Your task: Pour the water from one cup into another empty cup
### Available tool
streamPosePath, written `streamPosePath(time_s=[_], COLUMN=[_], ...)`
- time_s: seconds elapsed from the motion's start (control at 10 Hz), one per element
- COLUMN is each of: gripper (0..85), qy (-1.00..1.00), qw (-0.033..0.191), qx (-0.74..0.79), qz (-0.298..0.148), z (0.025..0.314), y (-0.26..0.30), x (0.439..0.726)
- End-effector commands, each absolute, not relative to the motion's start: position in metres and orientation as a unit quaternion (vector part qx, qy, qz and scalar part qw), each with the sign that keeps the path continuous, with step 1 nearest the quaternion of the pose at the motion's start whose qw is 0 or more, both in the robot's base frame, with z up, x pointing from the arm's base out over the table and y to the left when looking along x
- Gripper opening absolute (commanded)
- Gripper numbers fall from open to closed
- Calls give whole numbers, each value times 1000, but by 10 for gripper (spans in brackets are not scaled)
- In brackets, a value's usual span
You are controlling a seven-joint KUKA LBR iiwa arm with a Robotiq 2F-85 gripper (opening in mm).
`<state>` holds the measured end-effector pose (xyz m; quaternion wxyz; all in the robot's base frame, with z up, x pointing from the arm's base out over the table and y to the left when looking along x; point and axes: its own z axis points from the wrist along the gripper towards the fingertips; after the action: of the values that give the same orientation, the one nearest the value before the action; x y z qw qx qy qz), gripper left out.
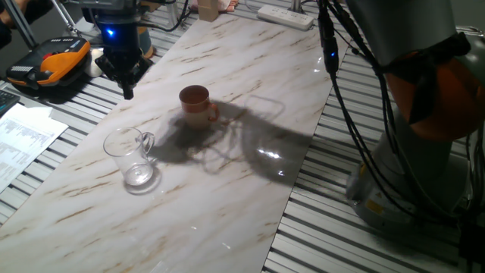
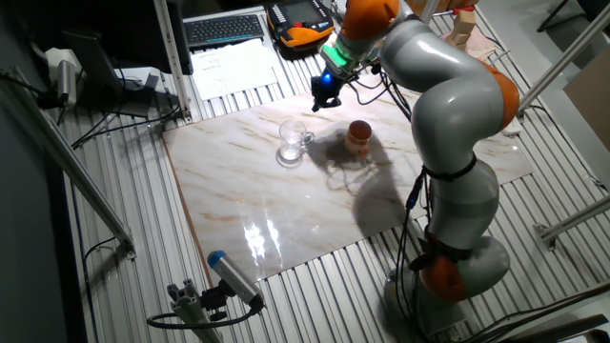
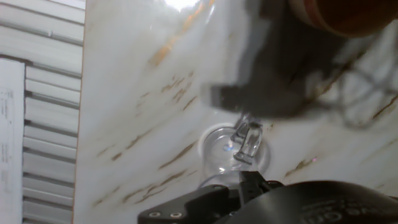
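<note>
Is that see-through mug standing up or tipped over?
Upright: the glass mug stands on its thick base on the table, rim up, handle sideways.

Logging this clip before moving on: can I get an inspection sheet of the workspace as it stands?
Surface: marble-patterned board on slatted table, glare patches, arm shadow.
Job's things: glass mug upright, looks empty; terracotta mug upright, apart from it.
Clutter: nothing seen on the board.
End effector: end effector raised above the board's far edge, holding nothing; fingers shut.
Cables: black bundle hanging along the arm.
Surroundings: orange-black device, papers, power strip, keyboard.
</note>
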<state>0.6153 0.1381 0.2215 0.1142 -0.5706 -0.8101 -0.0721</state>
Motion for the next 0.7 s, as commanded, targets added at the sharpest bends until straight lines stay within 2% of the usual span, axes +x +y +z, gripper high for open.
streamPosePath(time_s=[0.0, 0.2, 0.5, 0.6], gripper=[0, 0, 0, 0], qy=[-814, -825, -830, -835], qw=[107, 96, 97, 90], qx=[-567, -555, -546, -541], qz=[-61, -35, -60, -47], z=[222, 226, 235, 237], y=[138, 138, 132, 133], x=[614, 611, 604, 603])
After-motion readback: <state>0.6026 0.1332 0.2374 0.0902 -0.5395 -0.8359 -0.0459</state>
